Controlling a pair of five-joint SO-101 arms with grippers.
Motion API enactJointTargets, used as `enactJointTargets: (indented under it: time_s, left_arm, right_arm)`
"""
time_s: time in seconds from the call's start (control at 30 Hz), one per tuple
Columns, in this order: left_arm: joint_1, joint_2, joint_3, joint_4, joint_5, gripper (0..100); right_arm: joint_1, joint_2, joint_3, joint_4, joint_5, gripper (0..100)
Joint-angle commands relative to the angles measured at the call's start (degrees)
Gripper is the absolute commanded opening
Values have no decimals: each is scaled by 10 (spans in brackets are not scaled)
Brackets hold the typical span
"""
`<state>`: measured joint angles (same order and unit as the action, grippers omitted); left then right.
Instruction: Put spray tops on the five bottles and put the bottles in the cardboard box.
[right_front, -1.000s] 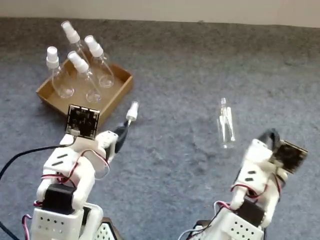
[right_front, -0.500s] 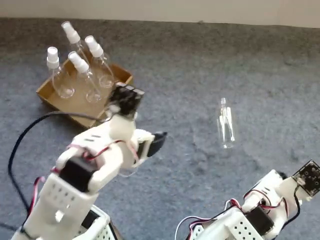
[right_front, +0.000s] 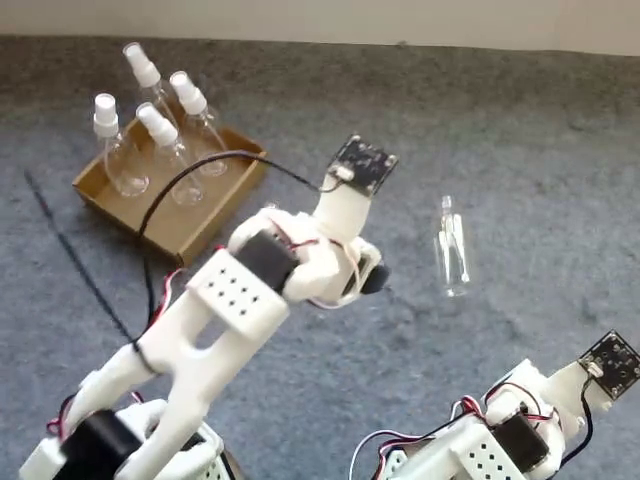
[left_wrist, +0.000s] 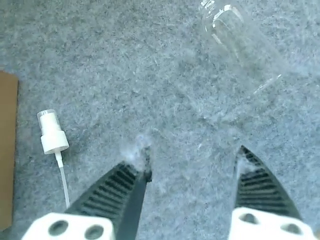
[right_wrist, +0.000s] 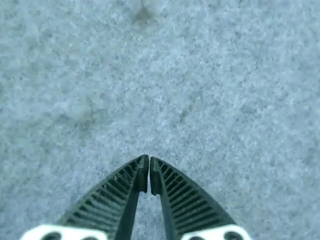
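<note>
My left gripper (left_wrist: 194, 162) stands open low over the grey carpet, nothing between its fingers. A loose white spray top (left_wrist: 52, 138) with its thin tube lies on the carpet off to one side of it. The clear bottle (left_wrist: 240, 37) without a top lies on its side just ahead. From above, that bottle (right_front: 452, 255) lies right of the left gripper (right_front: 372, 282), a short gap away. The cardboard box (right_front: 215, 215) sits at the back left, with several topped bottles (right_front: 185, 170) standing in it. My right gripper (right_wrist: 149, 162) is shut over bare carpet.
The left arm's white body (right_front: 240, 300) stretches diagonally from the near left across the middle of the table. The right arm (right_front: 545, 415) is tucked in the near right corner. A pale wall edge (right_front: 400, 20) runs along the back.
The left arm has swung from beside the cardboard box rightward to the middle, close to the lying bottle. The right arm has drawn back toward the near right corner.
</note>
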<state>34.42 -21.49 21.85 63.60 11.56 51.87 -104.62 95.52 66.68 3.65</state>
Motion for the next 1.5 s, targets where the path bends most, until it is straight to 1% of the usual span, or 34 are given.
enactJointTargets:
  time_s: [0.0,0.13,0.33,0.47,0.53,0.8,1.07,1.23,1.37,1.47]
  left_arm:
    - [7,48,-80,2,6,210]
    - [7,96,-119,2,6,212]
    - [8,183,-176,2,6,213]
    - [8,239,-233,4,6,213]
    - [8,264,-269,22,6,213]
    - [7,364,-430,141,7,211]
    - [7,443,-554,196,8,210]
    - [-8,500,-636,231,79,214]
    - [-16,551,-684,242,105,214]
    - [-16,593,-714,246,108,214]
  right_arm:
    - [7,-7,70,8,0,5]
    - [9,-7,70,9,0,5]
    - [61,-7,70,7,0,5]
    - [62,-7,69,7,0,5]
    - [62,-7,69,7,0,5]
    - [62,-7,69,7,0,5]
    - [62,-7,69,7,0,5]
    - [62,-7,69,7,0,5]
    - [62,-7,69,7,0,5]
    - [62,-7,69,7,0,5]
